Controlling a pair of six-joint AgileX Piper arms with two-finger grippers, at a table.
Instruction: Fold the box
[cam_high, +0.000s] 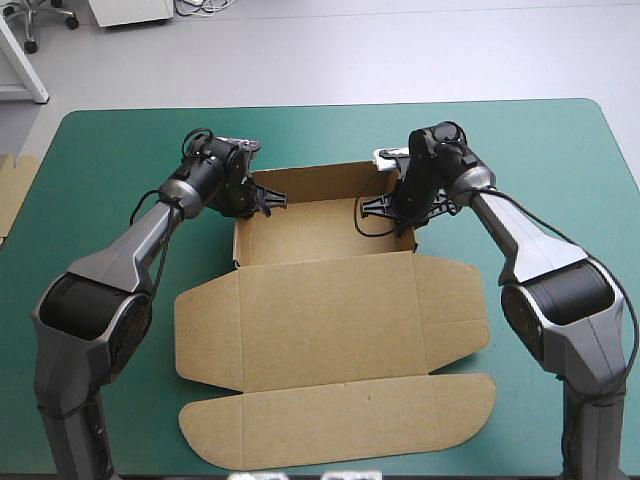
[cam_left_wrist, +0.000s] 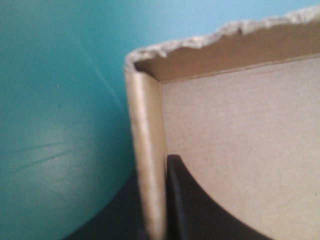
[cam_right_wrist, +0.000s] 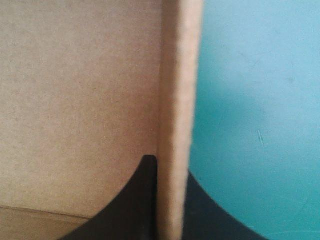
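Note:
The brown box (cam_high: 330, 300) lies mid-table as an open tray at the far side, its lid (cam_high: 340, 420) spread flat toward the near edge. My left gripper (cam_high: 252, 197) pinches the tray's left wall; the left wrist view shows that wall's edge (cam_left_wrist: 147, 165) between the black fingers (cam_left_wrist: 195, 200), one inside the tray and one outside. Over at the tray's right wall, my right gripper (cam_high: 392, 207) is shut on it the same way, and the right wrist view has the wall (cam_right_wrist: 177, 125) standing upright between the fingers (cam_right_wrist: 135, 200).
The teal-green cover (cam_high: 560, 180) surrounds the box. More brown board (cam_high: 12, 190) shows at the table's left edge. A white table leg and a chair base stand beyond the far edge.

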